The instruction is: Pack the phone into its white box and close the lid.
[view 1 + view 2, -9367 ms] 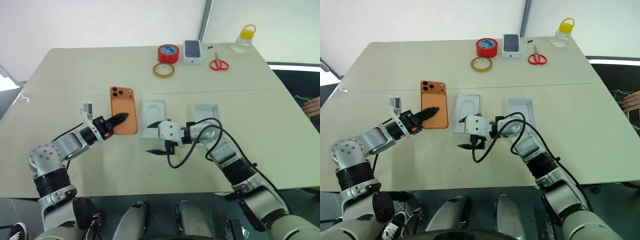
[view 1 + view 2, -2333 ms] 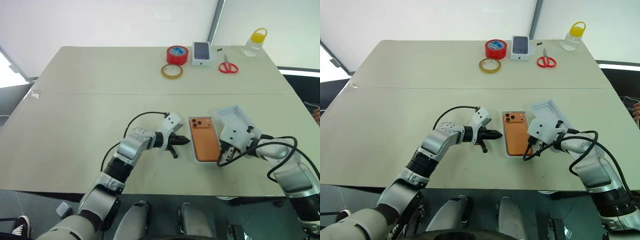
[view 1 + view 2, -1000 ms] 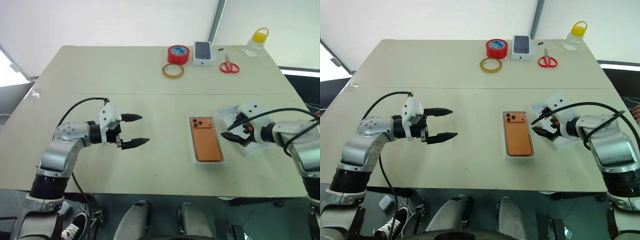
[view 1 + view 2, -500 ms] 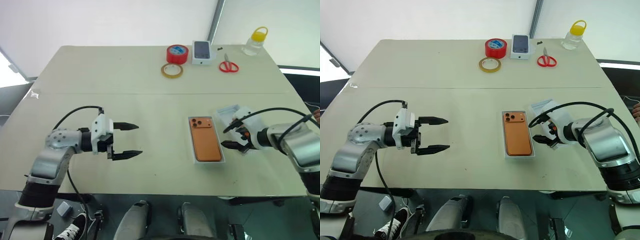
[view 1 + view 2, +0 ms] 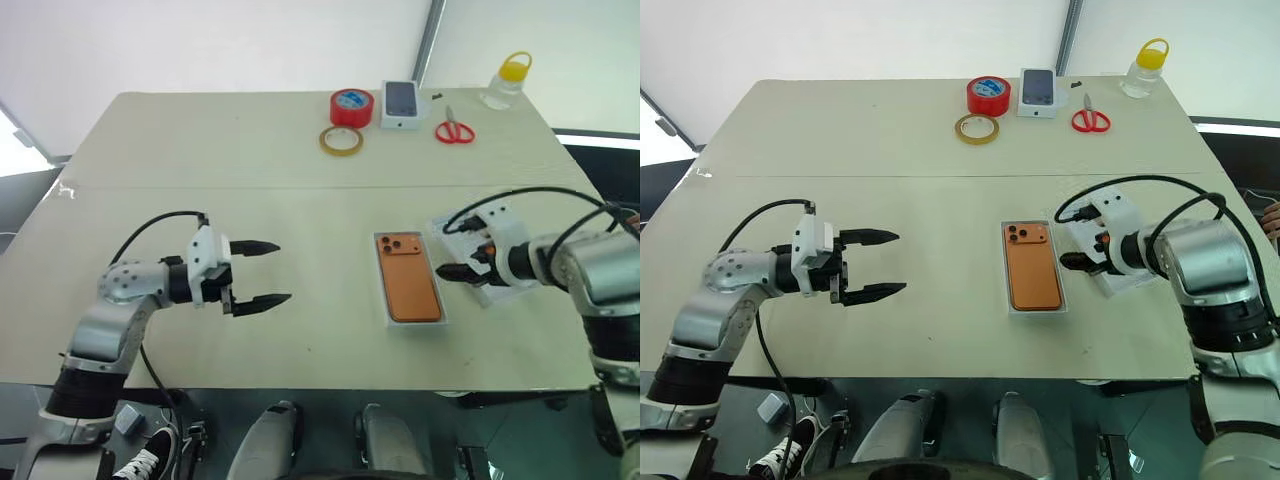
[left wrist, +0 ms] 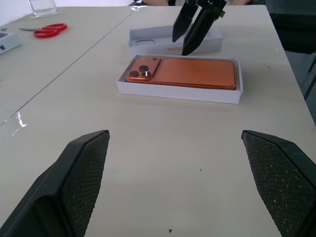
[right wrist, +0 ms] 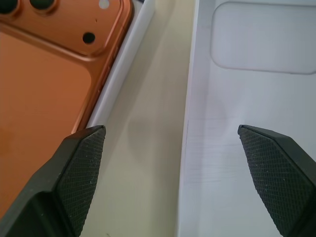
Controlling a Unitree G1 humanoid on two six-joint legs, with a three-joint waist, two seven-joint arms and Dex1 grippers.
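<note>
The orange phone (image 5: 407,277) lies back up inside the white box (image 6: 180,93), its three-lens camera cluster at the far corner, on the near right part of the beige table (image 5: 300,150). The box's white lid (image 7: 247,123) rests upside down on the table just beside the box, on its right, with a narrow strip of tabletop between the two.

The right claw (image 5: 462,262) hangs over that gap, pointing steeply down; its two black fingers stand wide apart, one over the box's edge and the other over the lid, and it grips nothing. The left claw (image 5: 262,273) hovers well apart from the box on the left side of the table, pointing across toward the phone, its fingers spread wide and empty.

Along the far edge of the table sit a red tape roll (image 5: 350,106), a yellowish tape ring (image 5: 341,141) just in front of it, a small white carton with a phone picture (image 5: 400,104), red-handled scissors (image 5: 454,128), and a clear bottle with a yellow cap (image 5: 504,80).
</note>
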